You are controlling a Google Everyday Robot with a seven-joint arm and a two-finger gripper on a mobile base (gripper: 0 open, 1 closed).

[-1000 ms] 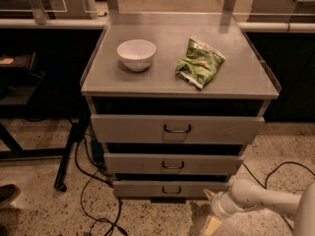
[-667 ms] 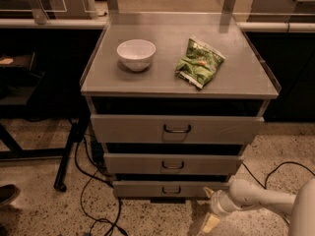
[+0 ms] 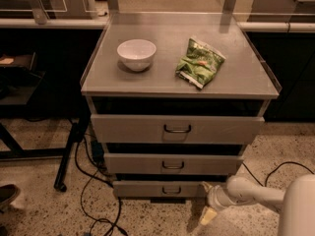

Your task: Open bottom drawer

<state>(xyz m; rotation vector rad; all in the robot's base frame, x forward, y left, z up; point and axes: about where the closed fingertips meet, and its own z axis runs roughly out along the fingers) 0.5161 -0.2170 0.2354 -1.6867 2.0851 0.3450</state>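
Note:
The bottom drawer (image 3: 157,189) is the lowest and narrowest of three grey metal fronts, with a small dark wire loop handle (image 3: 171,190) at its centre. Its front stands a little out, below the middle drawer (image 3: 172,164) and the wide top drawer (image 3: 177,129). My gripper (image 3: 208,206) is low at the right end of the bottom drawer's front, near the floor, on a white arm (image 3: 261,194) that comes in from the lower right. One pale fingertip (image 3: 207,216) points down at the floor, to the right of the handle and apart from it.
A white bowl (image 3: 136,54) and a green snack bag (image 3: 199,63) lie on the grey cabinet top (image 3: 167,77). Black cables (image 3: 93,200) run over the speckled floor at the left. A dark stand leg (image 3: 69,151) is left of the cabinet, and a shoe (image 3: 7,195) at far left.
The gripper has shifted slightly left, closer to the right end of the bottom drawer. The drawers, bowl and bag have not moved.

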